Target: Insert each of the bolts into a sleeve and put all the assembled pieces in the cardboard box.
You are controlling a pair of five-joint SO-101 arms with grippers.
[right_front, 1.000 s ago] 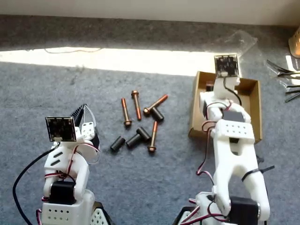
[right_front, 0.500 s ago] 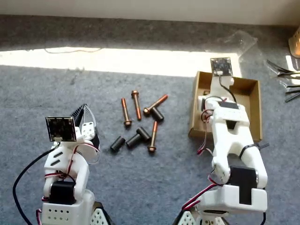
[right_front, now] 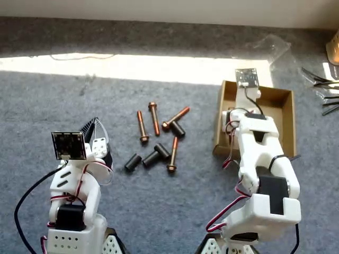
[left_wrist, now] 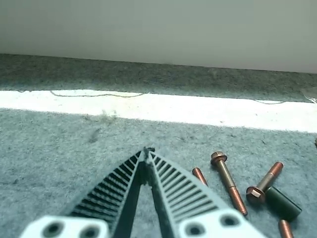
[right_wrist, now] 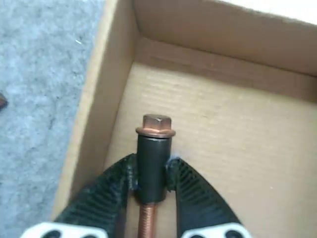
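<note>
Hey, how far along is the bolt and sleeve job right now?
Done: one bolt sits in its sleeve. In hand: the right claw grips that piece over the box floor, not yet released. Remaining: four bolts and four sleeves lie loose near the shut left claw.

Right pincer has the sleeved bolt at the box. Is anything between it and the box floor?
Nothing visible. The right pincer grips the sleeved bolt inside the cardboard box, and the floor around it is bare. The side wall stands beside the bolt, not beneath it.
</note>
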